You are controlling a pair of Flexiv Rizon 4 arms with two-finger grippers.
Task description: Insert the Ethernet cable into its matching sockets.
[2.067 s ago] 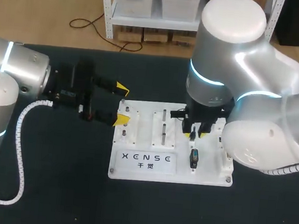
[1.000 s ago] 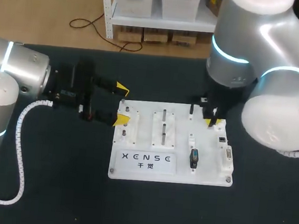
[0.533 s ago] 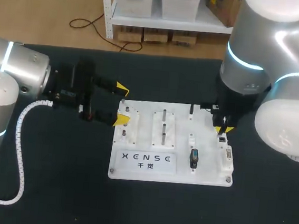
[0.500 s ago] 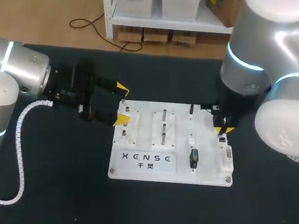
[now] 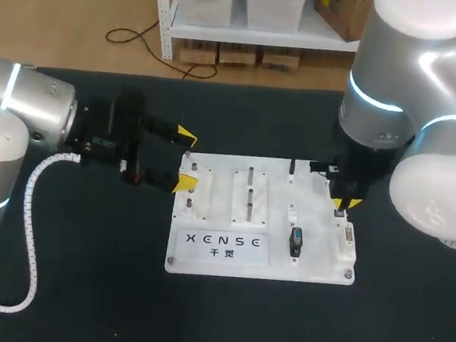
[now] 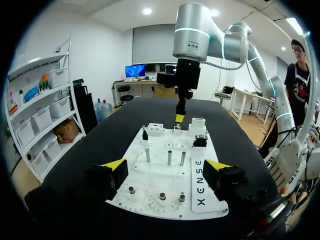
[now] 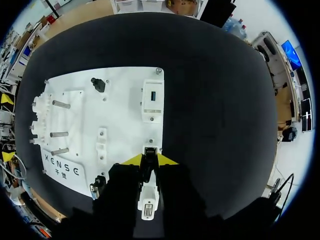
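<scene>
The left arm comes in low from the left side, its wrist level. Its pincer point(image 5: 185, 160) lies sideways with the two fingers spread wide. The right arm stands tall at the right, wrist pointing straight down, and its pincer point(image 5: 344, 203) is closed narrowly on a dark plug point(image 7: 149, 165).

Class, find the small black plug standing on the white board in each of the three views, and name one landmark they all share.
Head view: the small black plug stands at the white board's far edge, right of the upright pins.
Left wrist view: it stands beyond the pins, at the board's far end.
Right wrist view: it is ahead of the right gripper, by the board's far edge.
Shared landmark: the board's lettered label.
</scene>
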